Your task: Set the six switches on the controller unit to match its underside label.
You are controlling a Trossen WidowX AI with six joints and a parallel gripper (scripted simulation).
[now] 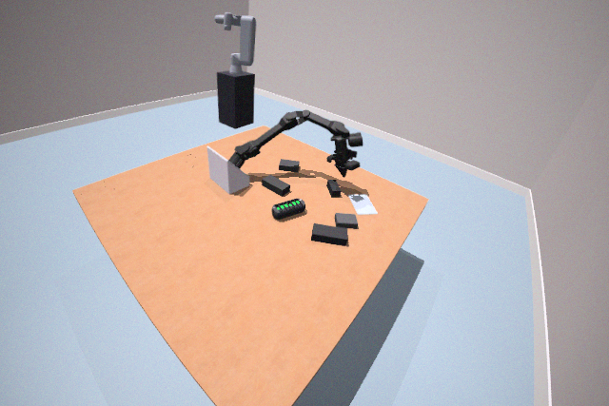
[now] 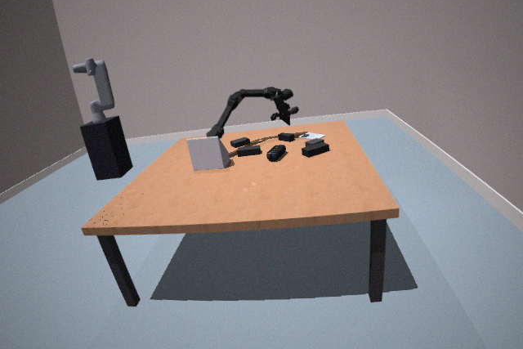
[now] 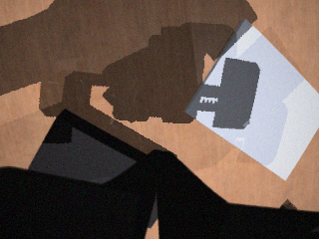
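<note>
One controller unit (image 1: 288,208) (image 2: 276,153) sits on the counter (image 1: 221,268) (image 2: 253,201) (image 3: 224,169), green showing along its top. Beyond it, I see a small dark block (image 1: 333,188) (image 2: 286,137) (image 3: 90,161), and my tool (image 1: 343,173) (image 2: 288,123) (image 3: 160,158) hangs above the counter, pressed together on nothing. A white sheet (image 1: 363,203) (image 2: 312,136) (image 3: 269,100) lies near the block.

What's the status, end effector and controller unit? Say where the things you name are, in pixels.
End effector (image 1: 343,173) (image 2: 288,123) shut, empty, above bench. Controller unit (image 1: 288,208) (image 2: 276,153) on bench, untouched, green switch ends visible. Nothing standing between them that I can see.
</note>
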